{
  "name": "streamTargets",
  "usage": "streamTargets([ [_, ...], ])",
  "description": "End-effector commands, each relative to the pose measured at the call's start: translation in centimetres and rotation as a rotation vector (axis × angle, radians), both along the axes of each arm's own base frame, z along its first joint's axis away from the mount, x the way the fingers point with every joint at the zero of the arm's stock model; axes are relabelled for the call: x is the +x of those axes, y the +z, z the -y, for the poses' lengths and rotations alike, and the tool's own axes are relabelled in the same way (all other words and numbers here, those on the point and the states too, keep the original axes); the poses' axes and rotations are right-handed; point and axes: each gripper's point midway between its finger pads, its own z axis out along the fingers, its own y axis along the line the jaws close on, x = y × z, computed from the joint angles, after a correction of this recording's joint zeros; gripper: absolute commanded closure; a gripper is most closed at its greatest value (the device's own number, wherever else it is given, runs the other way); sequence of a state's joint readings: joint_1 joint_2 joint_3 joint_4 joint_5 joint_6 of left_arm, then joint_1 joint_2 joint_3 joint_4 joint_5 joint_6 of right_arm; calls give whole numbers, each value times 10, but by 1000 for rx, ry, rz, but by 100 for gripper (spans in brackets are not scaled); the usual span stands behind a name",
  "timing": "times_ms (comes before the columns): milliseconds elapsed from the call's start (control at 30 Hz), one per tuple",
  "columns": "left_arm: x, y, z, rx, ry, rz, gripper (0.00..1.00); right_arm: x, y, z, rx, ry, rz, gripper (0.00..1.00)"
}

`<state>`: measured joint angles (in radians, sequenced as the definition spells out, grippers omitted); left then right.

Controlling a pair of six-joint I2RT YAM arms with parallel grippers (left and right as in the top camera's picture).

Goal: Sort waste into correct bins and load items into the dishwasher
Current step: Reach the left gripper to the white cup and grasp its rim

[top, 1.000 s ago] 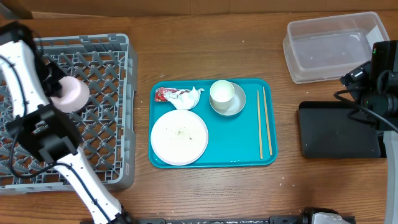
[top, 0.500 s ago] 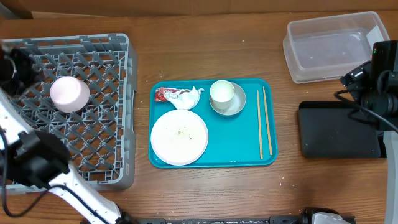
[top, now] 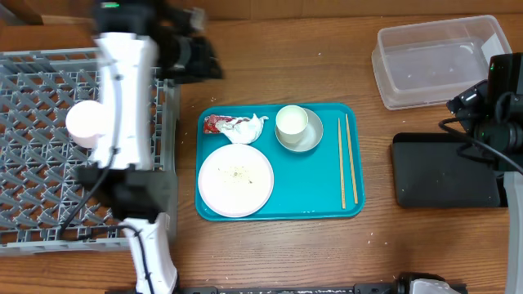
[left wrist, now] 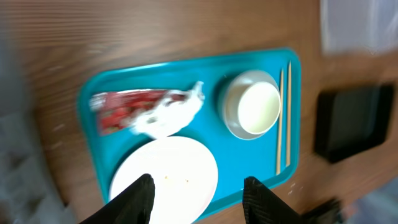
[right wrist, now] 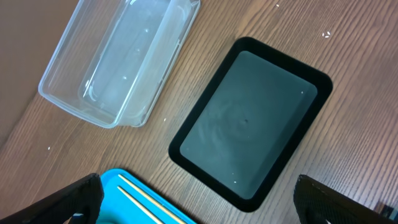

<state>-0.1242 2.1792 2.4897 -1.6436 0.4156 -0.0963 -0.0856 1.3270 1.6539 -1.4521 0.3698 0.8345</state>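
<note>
Teal plastic tray (top: 351, 155) in the middle of the counter (top: 270, 253) carries what remains to sort. On it are a red wrapper (top: 214, 123) touching a crumpled tissue (top: 249, 127), a large plate (top: 235, 180) dotted with crumbs (top: 239, 172), and a cup (top: 291, 121) nested in a shallow bowl (top: 312, 140). Two chopsticks (top: 347, 159) lie side by side along its right edge. One pale round dish (top: 84, 122) sits in the grey rack (top: 49, 196) to the left, so loading looks barely begun.

The left tool (left wrist: 199, 183) hangs near the rack's corner, facing the tray, with its fingers spread and nothing between them. From there it seems well placed to pick something off the tray.

The right tool (right wrist: 198, 186) is spread wide and empty above the black tray (right wrist: 249, 124), which lies just beside the clear tub (right wrist: 118, 62). Both bins appear empty, and a tool parked there is close to where the waste should go.
</note>
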Motion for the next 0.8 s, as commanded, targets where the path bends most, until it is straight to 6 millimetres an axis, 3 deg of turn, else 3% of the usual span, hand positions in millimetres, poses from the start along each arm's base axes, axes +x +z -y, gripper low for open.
streamTargets([
  [0, -4, -43, 53, 121, -162, -26, 50, 0, 3, 2, -2, -10, 12, 0],
  [233, -22, -92, 152, 156, -394, -4, 48, 0, 3, 2, -2, -10, 12, 0],
  [333, -27, -106, 175, 204, -451, 29, 48, 0, 3, 2, -2, -10, 12, 0],
  [600, -32, -143, 191, 383, -392, 31, 50, 0, 3, 2, -2, -10, 12, 0],
  [767, -39, -167, 198, 412, -419, -5, 61, 0, 3, 2, -2, -10, 12, 0],
])
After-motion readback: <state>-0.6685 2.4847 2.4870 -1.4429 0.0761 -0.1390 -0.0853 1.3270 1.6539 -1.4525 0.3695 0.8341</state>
